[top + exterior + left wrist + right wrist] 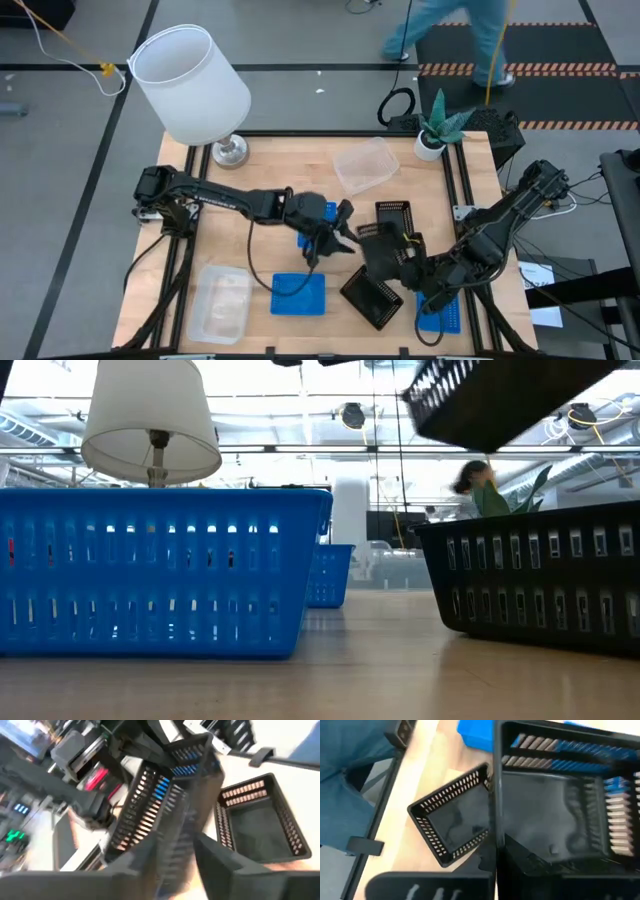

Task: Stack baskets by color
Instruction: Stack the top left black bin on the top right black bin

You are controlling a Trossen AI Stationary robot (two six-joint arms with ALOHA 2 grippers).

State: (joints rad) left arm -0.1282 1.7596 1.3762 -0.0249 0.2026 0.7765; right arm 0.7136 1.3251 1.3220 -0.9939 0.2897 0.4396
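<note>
- Stacking is unfinished: your right gripper (400, 268) is clamped on a raised black perforated plastic basket (378, 243).
- Your left gripper (340, 235), half open just beside that basket, holds nothing.
- Blue perforated baskets (298, 293) and clear translucent baskets (364, 164) lie apart from the fingers, unstacked.

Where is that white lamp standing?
The white lamp stands at the table's far left corner in the high view, behind the left arm, with a clear basket to its right.

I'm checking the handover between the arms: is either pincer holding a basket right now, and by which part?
The right pincer is shut on the raised black basket, gripping its rim wall. The left pincer is at the same basket with its fingers parted, apparently letting go.
</note>
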